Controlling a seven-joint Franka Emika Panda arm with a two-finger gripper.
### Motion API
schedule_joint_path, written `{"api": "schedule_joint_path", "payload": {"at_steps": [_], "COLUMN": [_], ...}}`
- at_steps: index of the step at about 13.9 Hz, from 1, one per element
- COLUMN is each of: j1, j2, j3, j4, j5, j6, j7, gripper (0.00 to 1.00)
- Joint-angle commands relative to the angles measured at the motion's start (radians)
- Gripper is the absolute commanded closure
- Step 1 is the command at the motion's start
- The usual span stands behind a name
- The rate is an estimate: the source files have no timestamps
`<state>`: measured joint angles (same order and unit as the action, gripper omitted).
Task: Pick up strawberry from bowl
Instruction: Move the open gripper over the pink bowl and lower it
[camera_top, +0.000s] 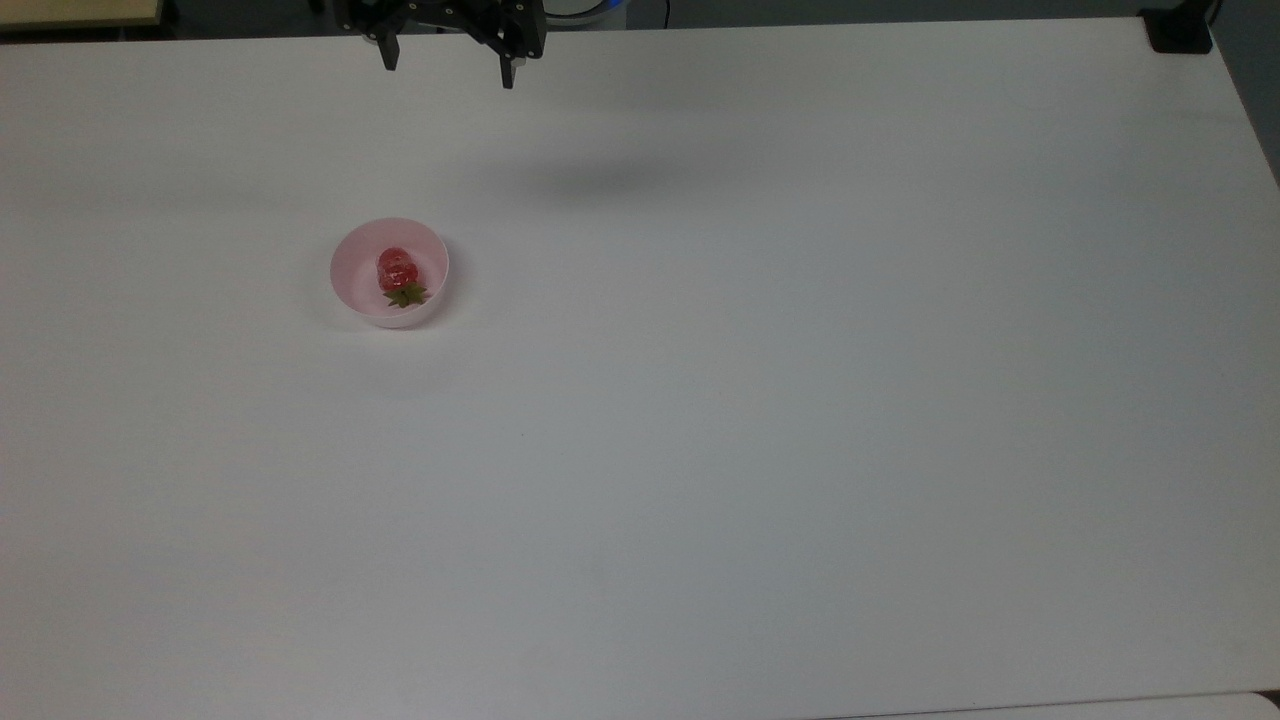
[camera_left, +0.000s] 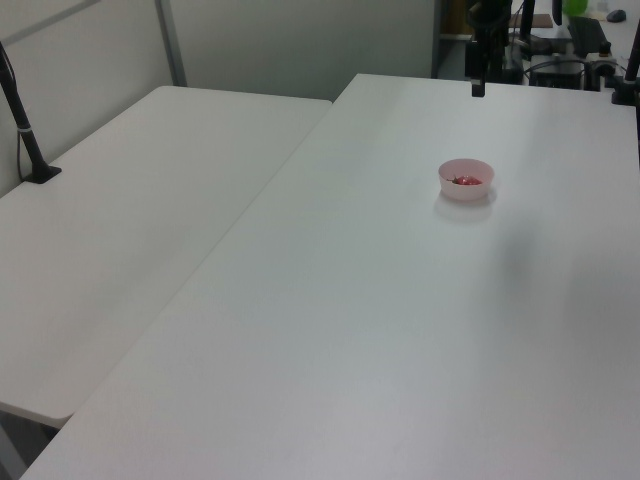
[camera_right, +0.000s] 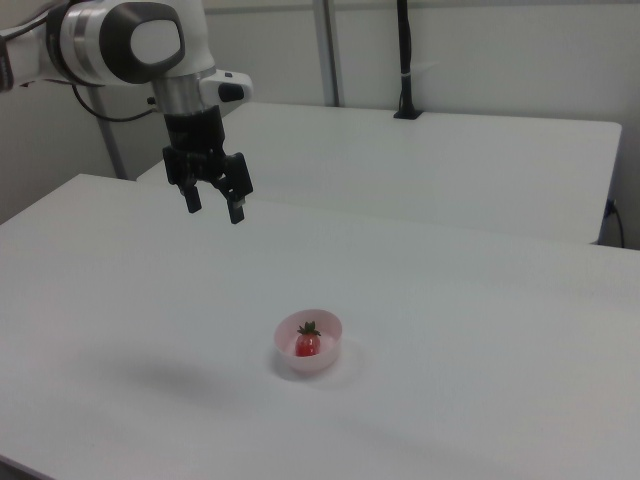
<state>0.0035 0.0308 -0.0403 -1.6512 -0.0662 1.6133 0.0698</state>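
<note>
A glossy red strawberry (camera_top: 397, 272) with a green cap lies inside the pale pink bowl (camera_top: 352, 282) on the white table. The right view shows the strawberry (camera_right: 307, 342) in the bowl (camera_right: 327, 358) with its cap pointing up. In the left view the bowl (camera_left: 466, 187) sits toward the far right, the strawberry (camera_left: 466, 181) a red speck in it. My gripper (camera_top: 448, 66) hangs open and empty high above the table's far edge, well away from the bowl. It appears again as the gripper (camera_right: 214, 206) in the right view and the gripper (camera_left: 478, 88) in the left view.
The white table (camera_top: 760, 400) spreads wide around the bowl. A second white table (camera_left: 140, 210) adjoins it, with a black post (camera_left: 25, 125) clamped at its edge. A black clamp (camera_top: 1178, 30) sits at the far right corner in the top view.
</note>
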Motion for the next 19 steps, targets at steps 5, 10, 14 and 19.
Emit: {"api": "schedule_joint_path", "payload": {"at_steps": [5,10,14,19], "j1": [0.003,0.001,0.015,0.076], "j2": [0.004,0.011,0.087,0.201], "j3": [-0.006,-0.012,-0.143,-0.219], "j4": [0.014,0.014,0.007,-0.077], "j5": [-0.003,-0.004,0.000,-0.001], "j6": [-0.010,0.006,0.108,0.296], "j7": [-0.038,-0.100,-0.333,-0.349], "gripper": [0.00,0.00,0.00,0.00]}}
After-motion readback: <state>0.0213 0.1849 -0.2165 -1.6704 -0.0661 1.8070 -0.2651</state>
